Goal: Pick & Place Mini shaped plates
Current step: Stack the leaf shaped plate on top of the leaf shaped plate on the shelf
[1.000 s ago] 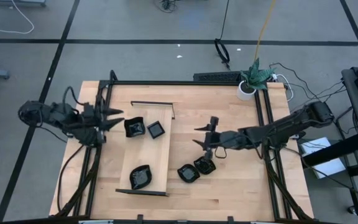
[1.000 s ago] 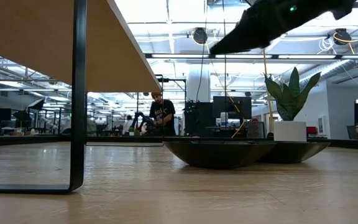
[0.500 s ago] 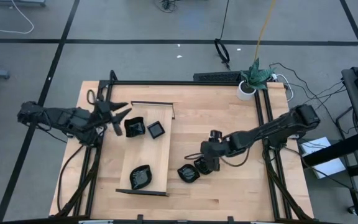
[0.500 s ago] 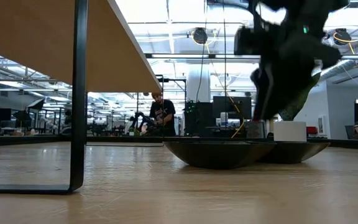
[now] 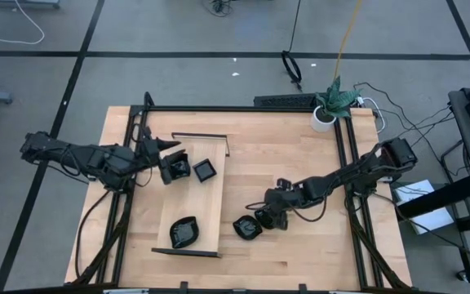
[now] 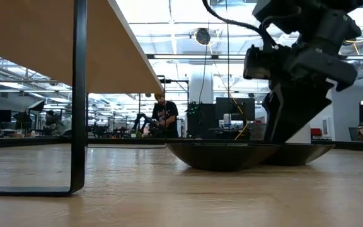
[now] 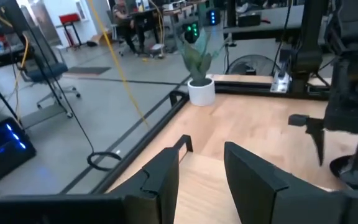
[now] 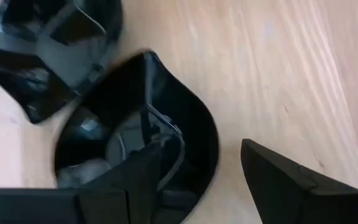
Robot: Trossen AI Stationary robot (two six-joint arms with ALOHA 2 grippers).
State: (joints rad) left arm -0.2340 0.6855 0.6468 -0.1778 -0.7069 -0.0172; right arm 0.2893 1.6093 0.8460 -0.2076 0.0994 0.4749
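Five mini shaped plates, all glossy black, show. Three lie on the raised wooden board (image 5: 206, 204): a lobed one (image 5: 175, 168), a square one (image 5: 206, 170) and one near its front (image 5: 184, 232). Two lie on the table (image 5: 247, 228) (image 5: 268, 219). My right gripper (image 5: 272, 214) (image 8: 204, 180) is open and points steeply down at the right-hand table plate (image 8: 142, 130), one finger (image 8: 143, 177) over its hollow, the other (image 8: 278, 180) outside its rim (image 8: 211, 149). My left gripper (image 5: 163, 152) (image 7: 201, 177) is open and almost level, just left of the lobed plate. My right gripper straddles the rim of the table plate from above, slanting in from the table's right. I cannot tell whether either finger touches the plate, which lies flat on the table.
The board stands on thin black legs (image 6: 79, 94) above the tabletop. A potted plant (image 5: 330, 104) sits at the far right corner. Black frame rails (image 5: 349, 155) run along the table's sides. Bare wood lies between the board and the right arm.
My right gripper has sunk toward the two table plates and the near edge, tipping from nearly level to steeply downward and rolling; it now stands over the right-hand plate. My left gripper has moved toward the table's right, closer to the lobed plate on the board. No plate has moved.
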